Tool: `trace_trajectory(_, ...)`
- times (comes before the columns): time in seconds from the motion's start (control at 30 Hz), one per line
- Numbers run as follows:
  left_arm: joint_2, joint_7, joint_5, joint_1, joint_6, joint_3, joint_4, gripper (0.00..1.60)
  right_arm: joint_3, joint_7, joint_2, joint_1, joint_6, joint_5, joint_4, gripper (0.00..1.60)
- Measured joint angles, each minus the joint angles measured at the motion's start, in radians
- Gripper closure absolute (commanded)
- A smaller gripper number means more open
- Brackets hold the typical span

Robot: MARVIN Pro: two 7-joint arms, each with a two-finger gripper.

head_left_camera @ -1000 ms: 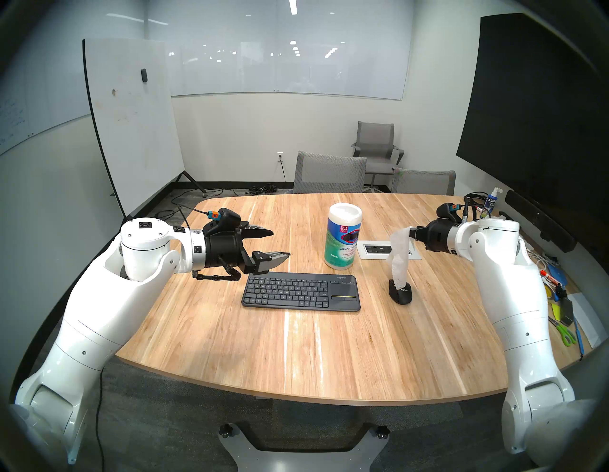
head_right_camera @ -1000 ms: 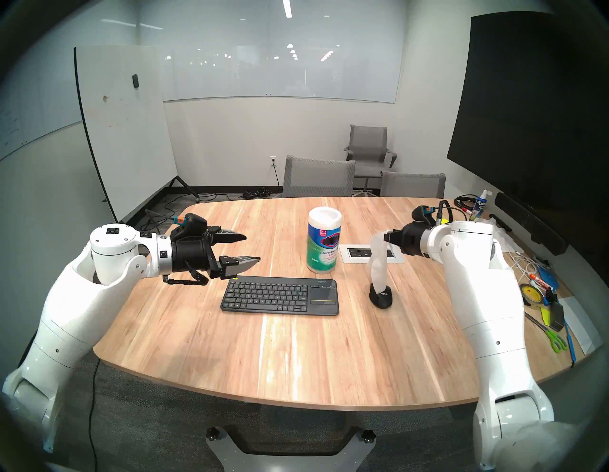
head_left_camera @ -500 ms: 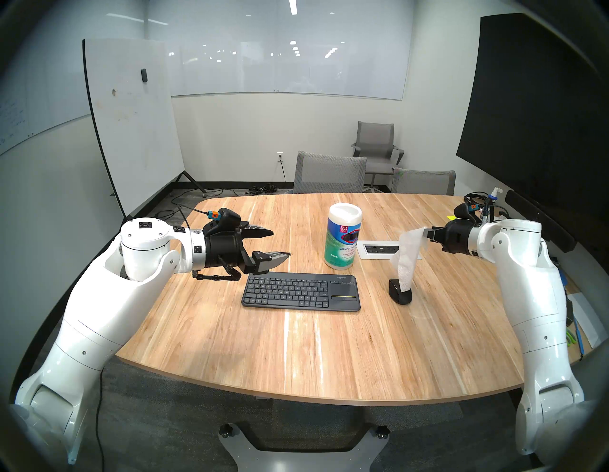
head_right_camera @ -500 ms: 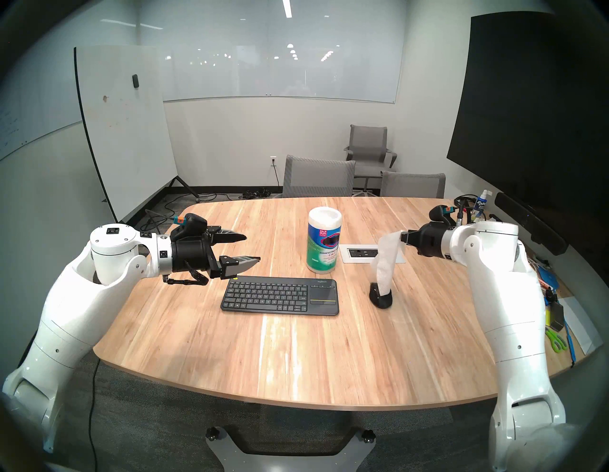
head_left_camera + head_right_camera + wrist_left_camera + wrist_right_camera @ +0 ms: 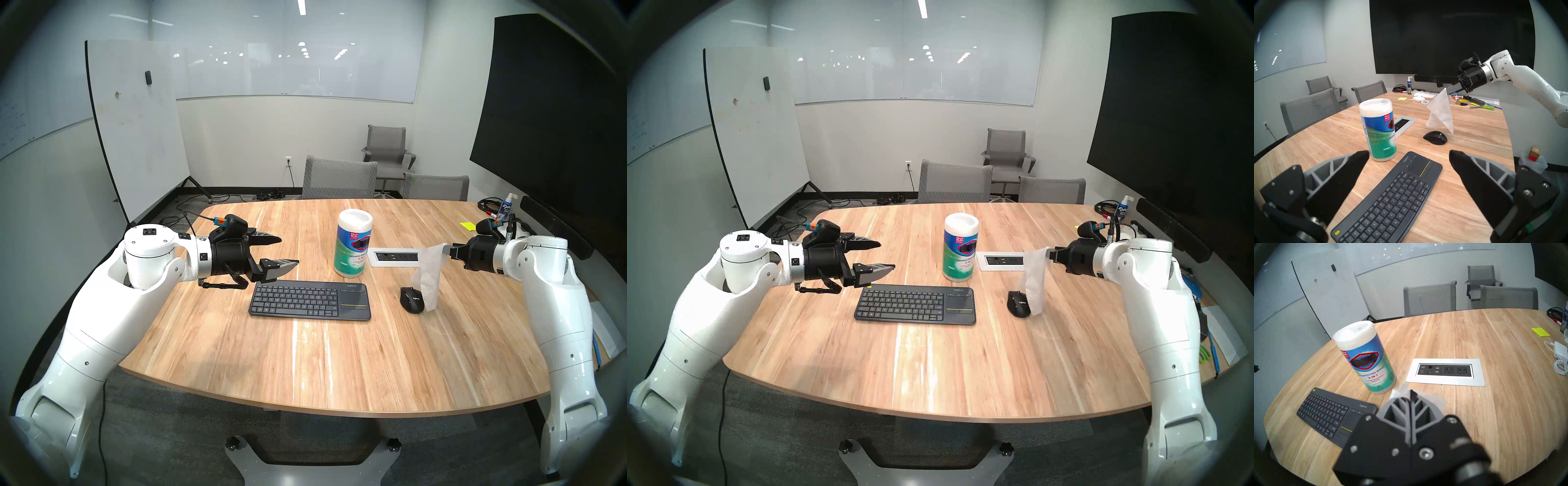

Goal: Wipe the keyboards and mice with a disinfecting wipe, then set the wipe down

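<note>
Nearest on the wooden worktop (image 5: 305, 366) lies the keyboard (image 5: 309, 300), flat and dark grey, with a touchpad at its right end underlined by a yellow line and a yellow button at its far left corner. Just to its right, apart from it, sits the mouse (image 5: 412, 299), small, black and rounded, with a scroll wheel on top.

Beside the mouse on its right the wipe (image 5: 429, 279) is seen hanging, a thin white sheet with a faint dotted texture, pinched at its top corner and drooping in a loose cone. In the left wrist view its lower tip hangs above the worktop, clear of the mouse; whether the tip touches the wood cannot be told from the head views. It is gripped by the right hand (image 5: 445, 250), whose fingers are pressed together on the sheet.

The left hand (image 5: 286, 251) is held above the worktop over the keyboard's left end, its fingers spread wide and holding nothing.

Behind the keyboard a tall white canister (image 5: 353, 241) with a teal-blue label stands upright, and to its right a power outlet panel (image 5: 395, 257) is set into the worktop. Farther off at the right edge a spray bottle (image 5: 507, 207), a yellow sticky note (image 5: 467, 225) and coiled black cables (image 5: 488, 205) are seen. Grey chairs (image 5: 340, 178) stand at the far side.
</note>
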Motion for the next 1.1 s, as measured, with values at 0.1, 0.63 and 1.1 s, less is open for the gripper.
trace_trajectory(0.1, 0.000, 0.000, 0.000, 0.000, 0.000, 0.000, 0.000, 0.00, -0.001, 0.014, 0.007, -0.026, -0.008, -0.002, -0.010, 1.60)
trace_trajectory(0.63, 0.000, 0.000, 0.000, 0.000, 0.000, 0.000, 0.000, 0.00, -0.092, 0.016, -0.001, -0.077, -0.068, -0.079, 0.014, 1.60)
trace_trajectory(1.1, 0.000, 0.000, 0.000, 0.000, 0.000, 0.000, 0.000, 0.00, -0.176, -0.080, -0.076, 0.006, -0.071, -0.139, 0.092, 1.60)
